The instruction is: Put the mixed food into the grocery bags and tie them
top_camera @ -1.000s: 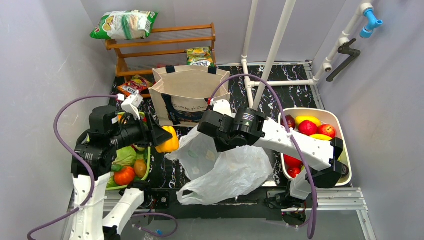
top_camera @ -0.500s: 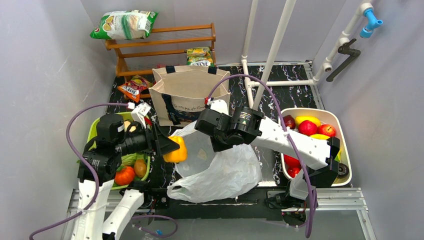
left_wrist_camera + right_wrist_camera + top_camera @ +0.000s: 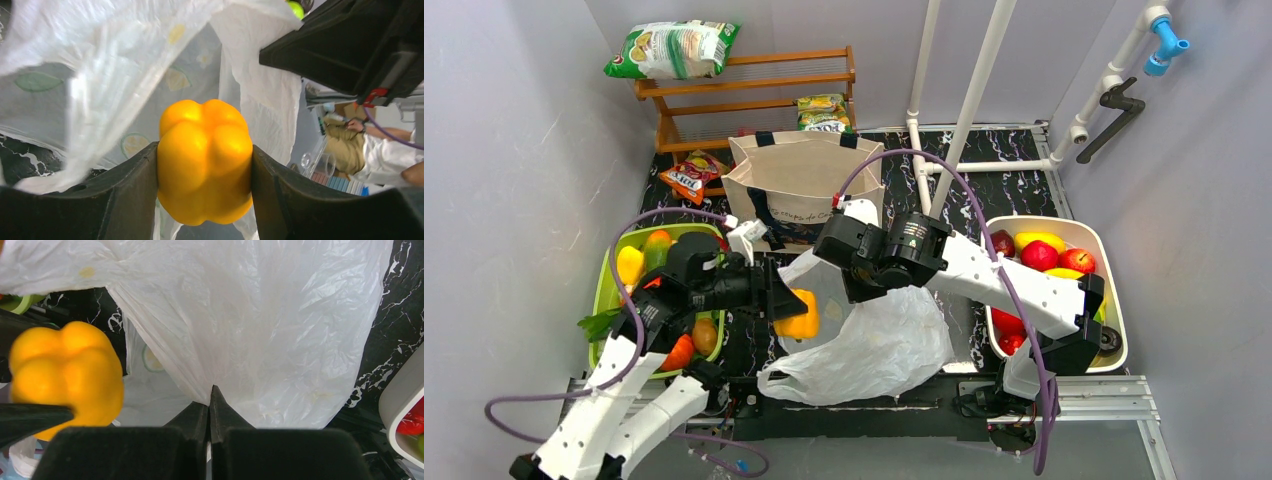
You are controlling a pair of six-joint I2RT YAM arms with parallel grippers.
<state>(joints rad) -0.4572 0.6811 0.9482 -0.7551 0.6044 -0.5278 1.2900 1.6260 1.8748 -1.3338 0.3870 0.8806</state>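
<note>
My left gripper (image 3: 792, 308) is shut on a yellow bell pepper (image 3: 799, 316), held at the mouth of the white plastic bag (image 3: 874, 345); the pepper fills the jaws in the left wrist view (image 3: 205, 160) and shows at the left of the right wrist view (image 3: 65, 372). My right gripper (image 3: 856, 290) is shut on the bag's upper edge (image 3: 240, 315) and holds it lifted. The beige canvas tote (image 3: 799, 190) with navy handles stands upright behind the bag. More fruit lies in the green tray (image 3: 609, 285) and the white tray (image 3: 1109, 260).
A wooden shelf (image 3: 754, 85) at the back carries a green snack bag (image 3: 672, 48) and a yellow-green packet (image 3: 822, 112). An orange packet (image 3: 692, 176) lies below it. White pipes (image 3: 969, 100) rise behind the right arm.
My left gripper has carried the yellow pepper right and nearer, from beside the green tray to the bag's mouth. My right gripper has held the bag's edge in place.
</note>
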